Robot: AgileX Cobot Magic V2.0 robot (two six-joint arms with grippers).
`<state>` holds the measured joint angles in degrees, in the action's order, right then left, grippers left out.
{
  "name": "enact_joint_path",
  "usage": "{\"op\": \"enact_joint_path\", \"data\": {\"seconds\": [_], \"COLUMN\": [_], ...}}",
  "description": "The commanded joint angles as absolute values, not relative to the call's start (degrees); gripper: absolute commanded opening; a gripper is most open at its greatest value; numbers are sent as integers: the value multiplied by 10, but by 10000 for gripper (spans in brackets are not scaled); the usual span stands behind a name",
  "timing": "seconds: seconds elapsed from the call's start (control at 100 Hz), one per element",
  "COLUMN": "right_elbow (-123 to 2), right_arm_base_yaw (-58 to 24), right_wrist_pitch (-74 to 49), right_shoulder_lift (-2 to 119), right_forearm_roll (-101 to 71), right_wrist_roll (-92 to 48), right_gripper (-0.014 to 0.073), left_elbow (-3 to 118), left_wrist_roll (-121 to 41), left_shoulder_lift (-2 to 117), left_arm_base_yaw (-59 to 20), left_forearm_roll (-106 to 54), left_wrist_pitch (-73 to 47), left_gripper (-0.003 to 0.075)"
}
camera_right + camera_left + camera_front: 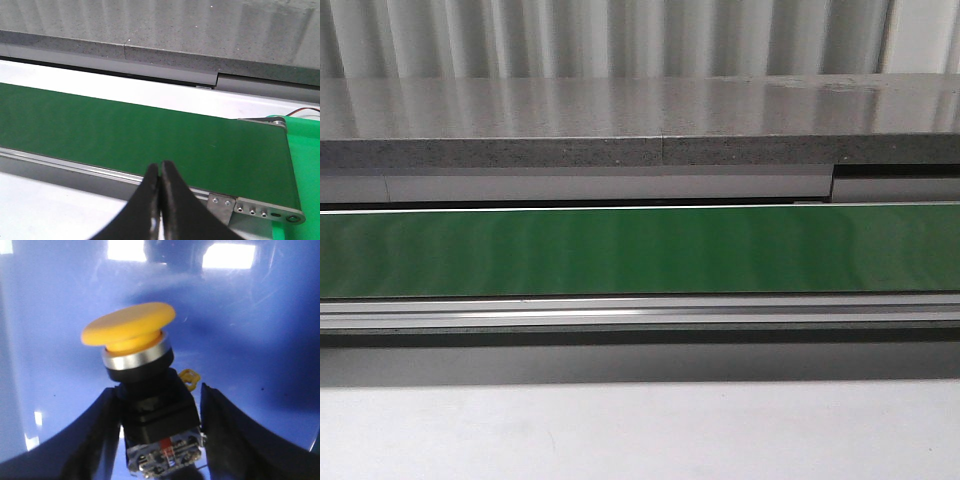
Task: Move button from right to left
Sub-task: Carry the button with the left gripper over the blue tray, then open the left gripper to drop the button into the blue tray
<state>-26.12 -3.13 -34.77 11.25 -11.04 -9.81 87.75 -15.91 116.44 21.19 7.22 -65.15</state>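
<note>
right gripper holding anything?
No. In the right wrist view the right gripper has its fingers pressed together with nothing between them, in front of the green conveyor belt.

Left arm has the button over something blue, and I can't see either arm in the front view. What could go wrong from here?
1. The left gripper holds the button low on its black body, with the heavy yellow head tilted above the jaws; it may pivot or slip.
2. The blue surface beneath is glossy and flat, so a released button could roll.
3. The right gripper points shut toward the green belt from in front; moving forward could strike it.
</note>
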Motion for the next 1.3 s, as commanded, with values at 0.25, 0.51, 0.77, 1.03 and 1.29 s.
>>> {"op": "enact_joint_path", "data": {"seconds": [0.25,0.51,0.77,1.03,1.29], "right_elbow": [-275,-275,-275,-275,-275], "right_arm_base_yaw": [-32,-32,-32,-32,-32], "right_wrist_pitch": [-304,-304,-304,-304,-304], "right_shoulder_lift": [118,118,118,118,118], "right_forearm_roll": [-115,-115,-115,-115,-115], "right_wrist_roll": [-103,-103,-103,-103,-103], "right_gripper": [-67,-67,-67,-67,-67], "left_elbow": [891,891,891,871,756], "left_wrist_roll": [-161,-161,-161,-157,-141], "left_shoulder_lift": [1138,1115,1007,923,814], "left_arm_base_yaw": [213,213,209,147,46], "left_forearm_roll": [100,71,-9,-40,-83], "left_wrist_pitch": [-641,-608,-563,-544,-464], "left_gripper": [556,473,-17,-20,-20]}}
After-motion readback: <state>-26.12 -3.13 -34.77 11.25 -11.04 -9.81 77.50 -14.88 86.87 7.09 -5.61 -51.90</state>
